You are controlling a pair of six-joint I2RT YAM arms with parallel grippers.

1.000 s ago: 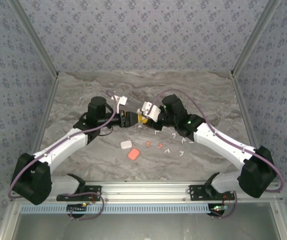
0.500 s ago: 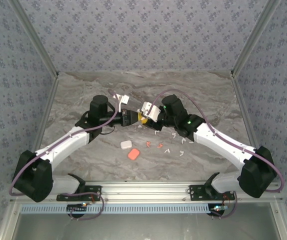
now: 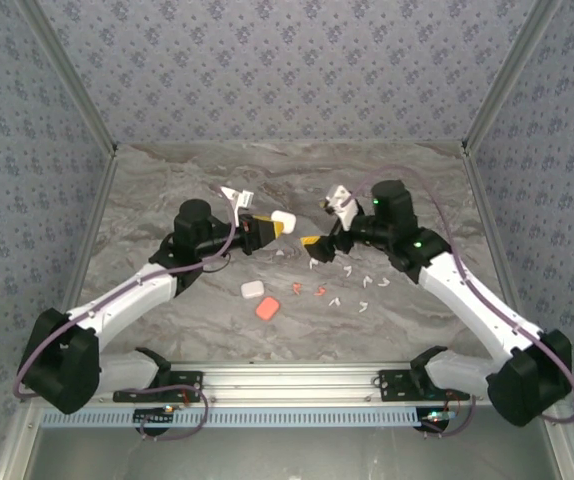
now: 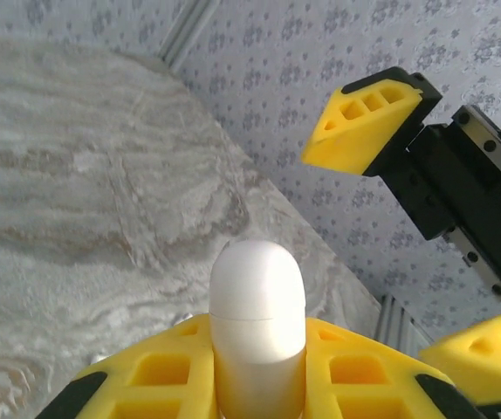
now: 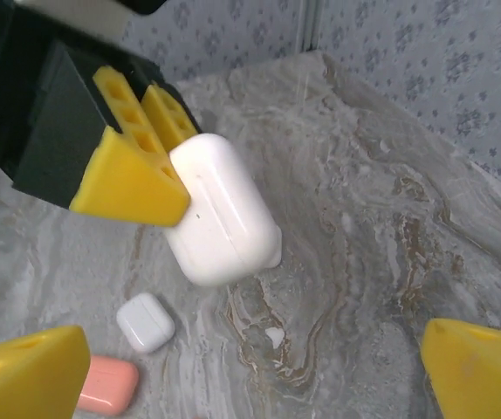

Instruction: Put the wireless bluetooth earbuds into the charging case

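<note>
The marble table (image 3: 147, 200) bears two arms. The left gripper (image 3: 270, 228) pinches one held white case (image 3: 285, 218) above the table's middle. The right gripper (image 5: 255, 345), just right of it, is spread wide. Two more cases lie nearer: one loose white case (image 3: 252, 289) and one orange-red case (image 3: 267, 308). The wireless bluetooth earbuds (image 3: 349, 268) lie scattered right of these. Two are orange-red and about six white, too small to count surely.

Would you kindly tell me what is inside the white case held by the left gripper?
The white case, clamped in the left gripper, has its lid shut; only its smooth shell shows. Its inside is covered.
</note>
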